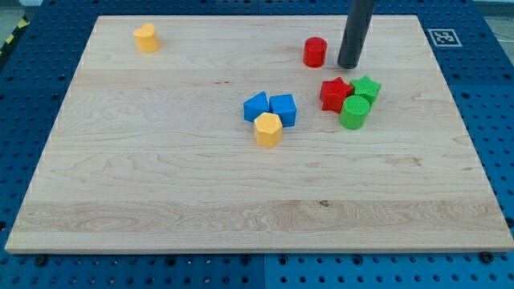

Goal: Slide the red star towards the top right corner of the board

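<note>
Far off to the view's left of the red star (pixel 334 94) and higher up the wooden worktop (pixel 161 185): a lone yellow block (pixel 145 38), shape hard to make out, well apart from everything and of no concern to the push.

Nearer, to the star's left and a little lower: a tight huddle of a blue block (pixel 256 107) of uncertain shape, a blue cube (pixel 283 109) and a yellow hexagon (pixel 268 129), touching one another but clear of the star.

Up and slightly left of the star: a red cylinder (pixel 315 52), near it but apart.

Then the red star itself, right of the board's middle, in the upper half, not yet close to the top right corner.

Just above the star and a touch to its right: my tip (pixel 348 64), between the red cylinder and the star's cluster, touching neither as far as can be told. No hand fitted here, only the dark rod, so nothing to open, close or grip. Judged poorly placed for the job: wrong side of the star, since a shove toward the top right calls for contact from the lower left.

Pressed against the star's lower right: a green cylinder (pixel 354 112). Against its right side: a green star (pixel 366 88). Likely trouble there, with the green star sitting in the path and apt to be carried along.
</note>
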